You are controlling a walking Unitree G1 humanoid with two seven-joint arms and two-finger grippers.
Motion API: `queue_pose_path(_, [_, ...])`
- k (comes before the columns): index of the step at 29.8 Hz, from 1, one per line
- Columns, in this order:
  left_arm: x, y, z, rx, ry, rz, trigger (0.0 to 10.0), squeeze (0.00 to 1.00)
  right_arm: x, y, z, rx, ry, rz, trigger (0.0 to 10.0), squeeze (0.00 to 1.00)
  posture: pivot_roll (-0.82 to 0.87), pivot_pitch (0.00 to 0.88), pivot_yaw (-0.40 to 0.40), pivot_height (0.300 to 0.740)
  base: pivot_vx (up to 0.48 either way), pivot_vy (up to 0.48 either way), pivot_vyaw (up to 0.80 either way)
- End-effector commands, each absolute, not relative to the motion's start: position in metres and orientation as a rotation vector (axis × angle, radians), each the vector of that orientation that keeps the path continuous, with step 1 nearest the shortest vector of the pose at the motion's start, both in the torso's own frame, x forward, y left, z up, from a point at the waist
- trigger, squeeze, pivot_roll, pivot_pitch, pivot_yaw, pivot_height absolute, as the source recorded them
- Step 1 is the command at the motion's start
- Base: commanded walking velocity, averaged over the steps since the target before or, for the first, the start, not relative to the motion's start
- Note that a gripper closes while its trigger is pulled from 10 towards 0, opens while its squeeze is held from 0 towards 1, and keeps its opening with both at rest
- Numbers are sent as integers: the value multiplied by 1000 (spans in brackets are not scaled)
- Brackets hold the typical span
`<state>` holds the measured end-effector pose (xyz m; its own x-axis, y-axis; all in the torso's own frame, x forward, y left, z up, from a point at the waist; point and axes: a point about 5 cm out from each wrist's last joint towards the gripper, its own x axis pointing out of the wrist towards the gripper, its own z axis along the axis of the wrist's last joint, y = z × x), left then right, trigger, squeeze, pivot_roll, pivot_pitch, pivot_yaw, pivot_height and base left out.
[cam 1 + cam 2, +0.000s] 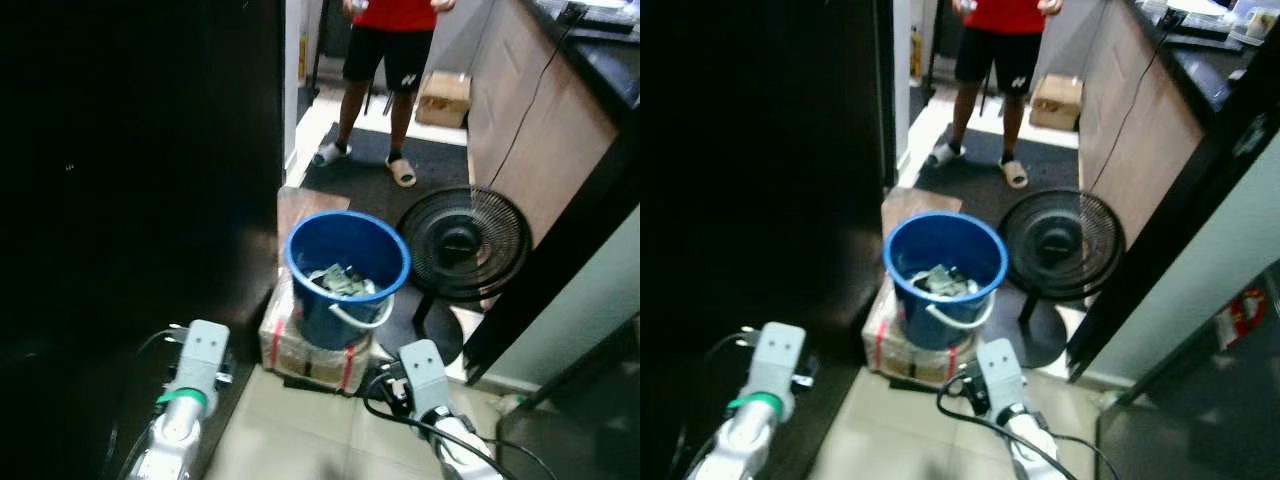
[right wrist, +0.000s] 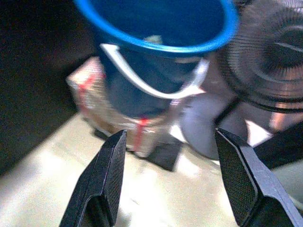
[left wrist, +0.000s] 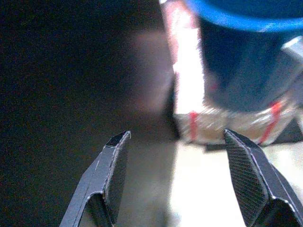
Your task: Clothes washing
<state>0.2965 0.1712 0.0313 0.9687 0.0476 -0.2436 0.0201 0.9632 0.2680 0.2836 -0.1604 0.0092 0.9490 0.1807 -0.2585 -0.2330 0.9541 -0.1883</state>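
Ahead of us a blue bucket [image 1: 347, 270] with a white handle [image 2: 151, 78] holds crumpled clothes [image 1: 340, 282] and stands on a wrapped box with red straps [image 1: 312, 352] on the tiled floor [image 1: 300, 430]. Our left gripper [image 3: 177, 177] and right gripper [image 2: 173, 177] are both spread wide and empty, short of the box. Beside the bucket stands a black fan [image 1: 464, 245]; beyond it, a person's legs [image 1: 375, 110].

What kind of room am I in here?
Probably a home kitchen or utility corner: a tiled floor, a counter along the right, and a floor fan beside a blue bucket holding laundry.
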Motion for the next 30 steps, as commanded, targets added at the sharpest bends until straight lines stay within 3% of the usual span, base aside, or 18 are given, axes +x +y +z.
queue_pose_path(1, [289,175,22,272,294,21,10000,0,276,-159,1,-212,276,218,10000,0,76,19,-1,740,0,-412,0])
queue_pose_path(6, [289,175,21,269,295,25,10000,0,276,-159,1,-212,276,217,10000,0,77,17,-3,740,0,-339,0])
queue_pose_path(30, [288,175,22,226,289,31,10000,0,277,-153,3,-191,254,243,10000,0,81,25,-3,740,0,0,0])
